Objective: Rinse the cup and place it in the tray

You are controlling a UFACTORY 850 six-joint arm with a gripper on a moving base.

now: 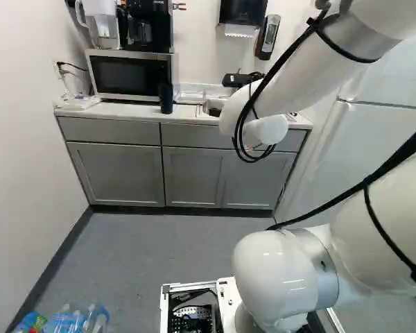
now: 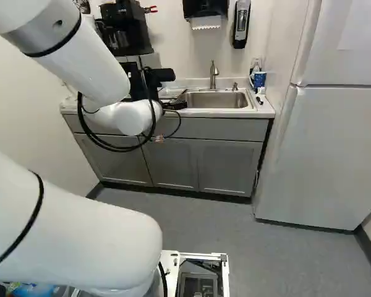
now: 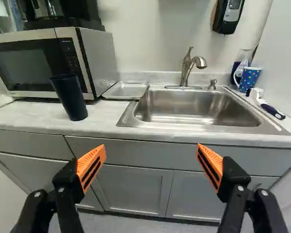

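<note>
The gripper (image 3: 151, 150) stands wide and holds nothing. The cup (image 3: 70, 99) is upright on the counter (image 3: 36, 115), close before the microwave (image 3: 102, 58); a sideways approach could push it over or strike the microwave.

There was one sink (image 3: 199, 108), with one faucet (image 3: 186, 65) behind it. To its left as the robot faced it were one tray (image 3: 126, 91), one dark cup (image 3: 72, 99), one microwave (image 3: 46, 60) and one coffee maker (image 1: 149, 24). To its right were one spotted mug (image 3: 250, 80), one brush (image 3: 269, 108) and one refrigerator (image 2: 324, 148) with two doors. Two wall dispensers, for towels (image 2: 205, 8) and soap (image 3: 229, 14), hung above it. Three cupboard doors (image 2: 230, 167) ran below its level, and bottles (image 1: 73, 320) stood well in front, too crowded to count.
</note>
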